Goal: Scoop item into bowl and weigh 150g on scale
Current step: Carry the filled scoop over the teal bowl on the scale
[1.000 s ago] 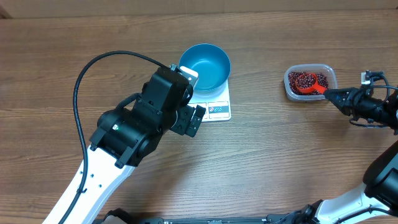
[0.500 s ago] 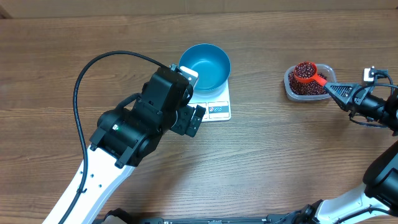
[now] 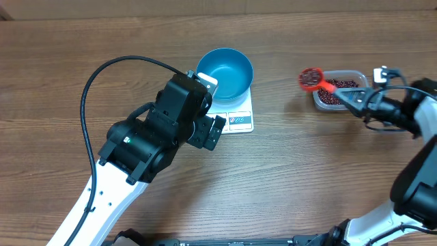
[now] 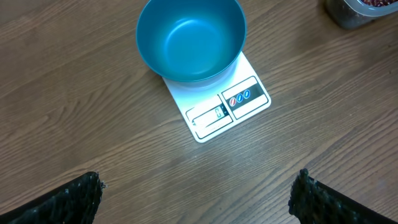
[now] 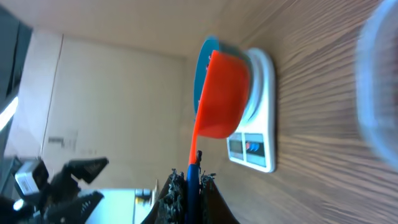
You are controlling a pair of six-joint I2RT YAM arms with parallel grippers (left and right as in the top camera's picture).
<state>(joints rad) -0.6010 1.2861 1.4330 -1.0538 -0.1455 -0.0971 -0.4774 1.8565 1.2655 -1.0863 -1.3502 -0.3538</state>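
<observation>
The blue bowl (image 3: 225,72) stands empty on the white scale (image 3: 239,119). My right gripper (image 3: 351,100) is shut on the handle of a red scoop (image 3: 311,78), which is heaped with beans and hangs above the table just left of the clear tub (image 3: 341,92). More beans (image 3: 336,96) lie in the tub. In the right wrist view the scoop (image 5: 221,99) shows edge-on in front of the bowl (image 5: 204,62) and scale (image 5: 258,134). My left gripper (image 4: 196,205) is open over bare wood, short of the scale (image 4: 230,106) and bowl (image 4: 189,40).
The left arm (image 3: 153,140) and its black cable (image 3: 89,96) reach from the front left up to the scale's left side. The right arm (image 3: 416,184) comes in from the right edge. Bare wood lies between scale and tub.
My right gripper has lifted the scoop, full of beans, out of the tub and carried it left past the tub's left rim. The left arm has not moved.
</observation>
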